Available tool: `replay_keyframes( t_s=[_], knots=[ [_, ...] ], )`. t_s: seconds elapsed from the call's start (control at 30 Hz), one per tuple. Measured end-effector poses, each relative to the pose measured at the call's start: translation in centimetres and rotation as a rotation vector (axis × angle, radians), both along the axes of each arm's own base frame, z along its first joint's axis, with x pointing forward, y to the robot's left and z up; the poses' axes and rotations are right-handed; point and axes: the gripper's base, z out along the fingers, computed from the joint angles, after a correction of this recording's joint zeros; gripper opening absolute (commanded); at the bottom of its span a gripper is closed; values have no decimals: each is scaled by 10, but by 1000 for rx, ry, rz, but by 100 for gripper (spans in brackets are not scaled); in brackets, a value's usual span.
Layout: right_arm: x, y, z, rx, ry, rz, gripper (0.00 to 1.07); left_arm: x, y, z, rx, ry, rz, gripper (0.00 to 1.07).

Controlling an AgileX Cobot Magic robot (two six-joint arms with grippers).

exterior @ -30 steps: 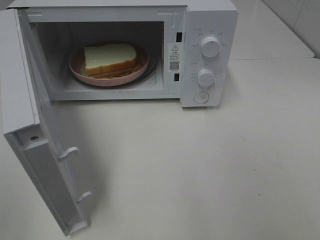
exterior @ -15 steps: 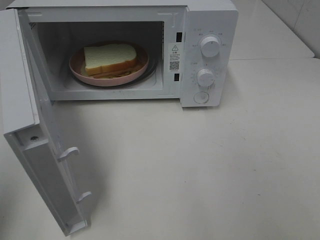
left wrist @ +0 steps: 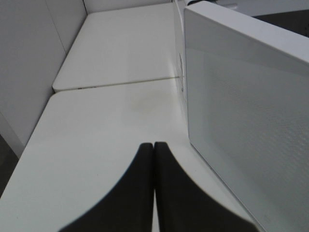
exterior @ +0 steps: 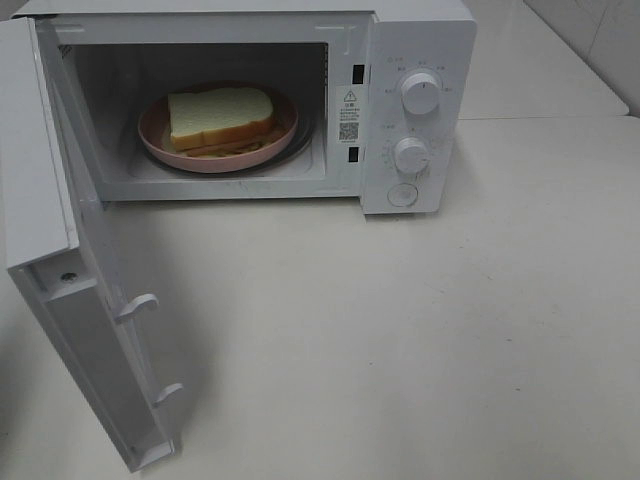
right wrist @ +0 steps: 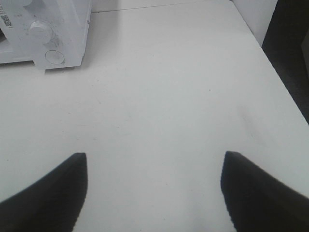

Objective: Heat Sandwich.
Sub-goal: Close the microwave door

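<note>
- Sandwich (exterior: 220, 117) lies flat on the pink plate (exterior: 215, 166), inside the plate's rim, within the open cavity of the microwave (exterior: 415, 30).
- Cavity walls shut the plate in on 3 sides and above; only the front mouth stands open.
- Door (exterior: 95, 370) swings out wide at the left, and its free edge with 2 latch hooks reaches toward the near edge of the high view.
- Upper knob (exterior: 421, 92), lower knob (exterior: 411, 155) and a round button (exterior: 402, 195) sit on the panel right of the cavity.
- Tabletop (exterior: 400, 330) in front of and to the right of the microwave gives wide, open room.
- Left claw (left wrist: 153, 145) is clenched, its fingers pressed together with nothing between them. It is just beside the door's outer face; whether it touches, I cannot tell.
- Right claw (right wrist: 154, 155) is released and spread wide, grasping nothing. It hangs over open tabletop, well apart from the microwave and near the tabletop's side edge.
</note>
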Motion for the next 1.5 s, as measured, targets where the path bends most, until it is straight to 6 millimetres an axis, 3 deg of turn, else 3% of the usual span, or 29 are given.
replay_keyframes(
  t_s=[0.43,0.8,1.2,1.5],
  knots=[
    [0,0,0,0,0,0,74,26,-4,-31,26,-111,-26,0],
    [0,0,0,1,0,1,74,53,-37,-64,32,-21,-229,0],
    [0,0,0,1,0,1,74,71,-70,-80,30,-12,-378,0],
    [0,0,0,1,0,1,74,91,-110,-85,12,-20,-494,0]
  ],
)
